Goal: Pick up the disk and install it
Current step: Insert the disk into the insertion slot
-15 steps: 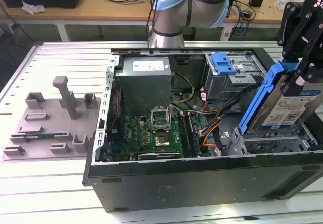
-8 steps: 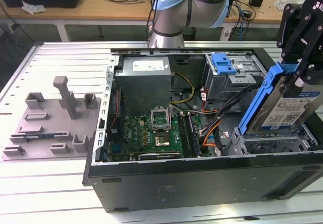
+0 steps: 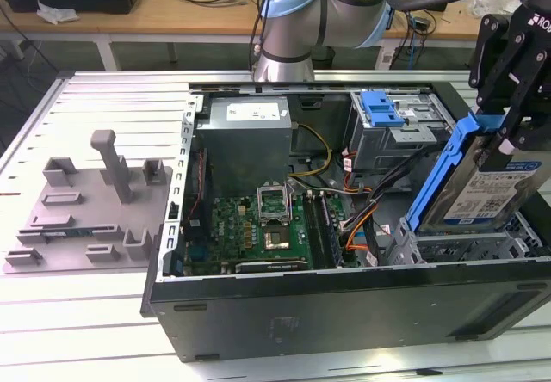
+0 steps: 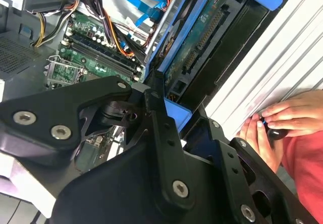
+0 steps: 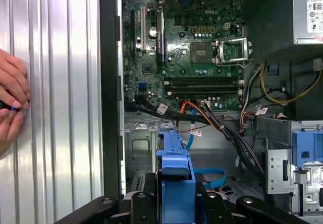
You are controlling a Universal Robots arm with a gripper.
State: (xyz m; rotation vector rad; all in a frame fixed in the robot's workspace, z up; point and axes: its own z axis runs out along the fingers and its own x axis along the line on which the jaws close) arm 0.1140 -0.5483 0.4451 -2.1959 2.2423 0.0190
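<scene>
The disk (image 3: pixel 480 191) is held clamped in the gripper (image 3: pixel 504 138), tilted steeply on end above the computer case (image 3: pixel 344 313).

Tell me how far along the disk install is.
Pickup looks done: the hand is closed on the disk, holding it tilted over the open computer case. In hand: the disk hangs above the metal drive cage at the exterior view's right. Left: it is not yet seated in that cage.

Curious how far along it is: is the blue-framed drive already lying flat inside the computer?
No, the gripper holds the disk steeply tilted, not flat.
</scene>
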